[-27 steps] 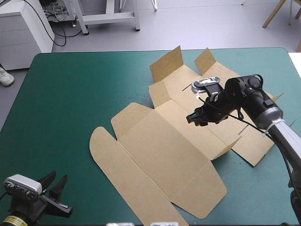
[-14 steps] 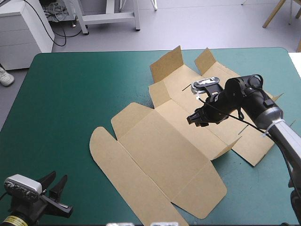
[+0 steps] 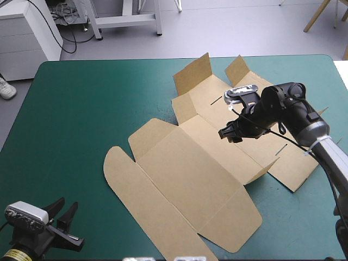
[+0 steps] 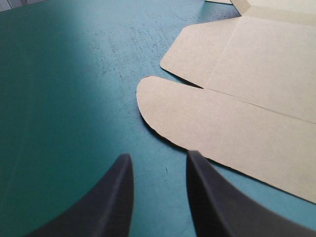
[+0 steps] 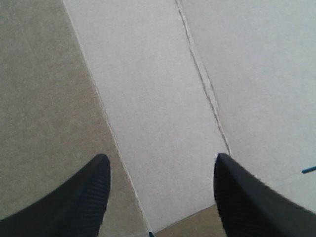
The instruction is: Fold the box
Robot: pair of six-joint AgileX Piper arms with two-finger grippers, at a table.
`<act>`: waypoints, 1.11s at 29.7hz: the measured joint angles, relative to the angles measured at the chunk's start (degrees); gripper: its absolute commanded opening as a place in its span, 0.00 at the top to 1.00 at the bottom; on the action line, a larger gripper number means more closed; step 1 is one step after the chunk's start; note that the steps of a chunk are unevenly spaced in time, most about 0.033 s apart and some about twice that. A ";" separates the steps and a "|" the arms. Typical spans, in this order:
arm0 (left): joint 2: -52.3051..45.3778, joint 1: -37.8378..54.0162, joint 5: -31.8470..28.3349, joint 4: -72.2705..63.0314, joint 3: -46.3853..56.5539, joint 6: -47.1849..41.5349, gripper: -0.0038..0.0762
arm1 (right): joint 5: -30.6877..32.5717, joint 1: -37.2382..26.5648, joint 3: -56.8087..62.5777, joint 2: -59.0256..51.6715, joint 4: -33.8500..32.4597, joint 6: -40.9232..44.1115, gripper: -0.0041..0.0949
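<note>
The brown box (image 3: 185, 168) lies as a cut sheet across the middle of the teal-green table, mostly flat, with two flaps (image 3: 194, 73) raised at its far side. My right gripper (image 3: 228, 136) hovers open over the sheet's right-hand panels. In the right wrist view its black fingers (image 5: 79, 197) stand wide apart above creased board (image 5: 148, 98), the gripper (image 5: 160, 156) holding nothing. My left gripper (image 3: 70, 202) sits open near the table's front left corner. In its own view the left gripper (image 4: 158, 154) points at the rounded flap (image 4: 256, 113), a short way off it.
Bare teal-green cover (image 3: 70, 109) stretches over the left half of the table. A white cabinet (image 3: 27, 32) stands beyond the far left corner. The sheet's right end (image 3: 296, 174) lies near the table's right edge.
My right gripper has shifted slightly rightward and toward the far side over the board. The box and the left arm have not moved.
</note>
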 measured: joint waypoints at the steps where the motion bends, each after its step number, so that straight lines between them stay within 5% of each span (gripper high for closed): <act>1: 0.00 0.00 0.00 0.00 0.00 0.00 0.64 | 1.08 0.00 -1.18 0.00 -0.67 0.61 0.26; 12: 0.00 0.00 0.00 0.00 0.00 0.00 0.64 | 3.97 0.00 -10.63 -4.58 -0.96 7.63 0.26; 33: 0.00 0.00 0.00 0.00 0.00 0.00 0.64 | 5.03 0.00 -5.62 -24.97 0.08 28.07 0.28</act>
